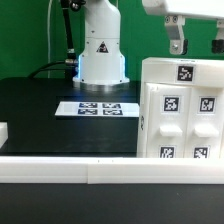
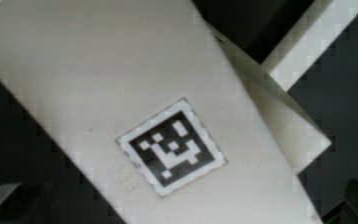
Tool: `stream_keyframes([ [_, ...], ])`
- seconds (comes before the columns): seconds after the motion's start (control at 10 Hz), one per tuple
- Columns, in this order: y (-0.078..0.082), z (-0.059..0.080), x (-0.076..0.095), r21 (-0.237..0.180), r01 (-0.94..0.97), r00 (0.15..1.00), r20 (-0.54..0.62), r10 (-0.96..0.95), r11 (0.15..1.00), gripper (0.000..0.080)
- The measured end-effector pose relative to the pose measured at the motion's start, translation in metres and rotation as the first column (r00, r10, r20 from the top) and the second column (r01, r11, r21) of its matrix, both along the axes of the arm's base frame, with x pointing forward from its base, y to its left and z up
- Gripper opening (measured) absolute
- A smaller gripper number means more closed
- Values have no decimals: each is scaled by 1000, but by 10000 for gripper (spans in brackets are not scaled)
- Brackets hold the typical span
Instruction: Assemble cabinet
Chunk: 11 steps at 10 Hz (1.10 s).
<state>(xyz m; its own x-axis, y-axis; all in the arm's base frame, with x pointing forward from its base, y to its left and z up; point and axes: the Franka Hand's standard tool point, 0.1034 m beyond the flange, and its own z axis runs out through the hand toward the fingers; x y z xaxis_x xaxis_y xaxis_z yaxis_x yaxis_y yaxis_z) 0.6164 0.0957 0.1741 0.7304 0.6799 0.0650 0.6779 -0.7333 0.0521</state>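
Observation:
The cabinet (image 1: 180, 110) is a large white boxy case with several black-and-white tags, standing at the exterior view's right on the black table. My gripper (image 1: 196, 44) hangs just above its top, open, with nothing between the fingers (image 1: 177, 42). In the wrist view a white cabinet panel (image 2: 105, 90) with one tag (image 2: 172, 147) fills most of the picture, seen from close above. A narrower white edge (image 2: 309, 45) lies behind it. My fingertips do not show clearly there.
The marker board (image 1: 100, 108) lies flat at the table's middle in front of the robot base (image 1: 100, 50). A long white border rail (image 1: 90, 170) runs along the front. A small white block (image 1: 3, 130) sits at the left edge.

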Motion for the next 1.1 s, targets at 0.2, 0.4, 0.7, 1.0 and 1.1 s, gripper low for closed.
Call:
stream_keyframes([
  [0.2,-3,-1,0,-17,-93,996,-1,93,996,797],
  [0.4,-6,-2,0,-35,-190,982,-5,190,981,797],
  [0.7,-11,-8,0,-60,-309,951,-10,309,949,797],
  [1.0,-13,-18,-3,-66,-301,954,-2,301,951,797],
  [1.1,-14,-18,-3,-66,-298,954,-2,298,952,797],
])
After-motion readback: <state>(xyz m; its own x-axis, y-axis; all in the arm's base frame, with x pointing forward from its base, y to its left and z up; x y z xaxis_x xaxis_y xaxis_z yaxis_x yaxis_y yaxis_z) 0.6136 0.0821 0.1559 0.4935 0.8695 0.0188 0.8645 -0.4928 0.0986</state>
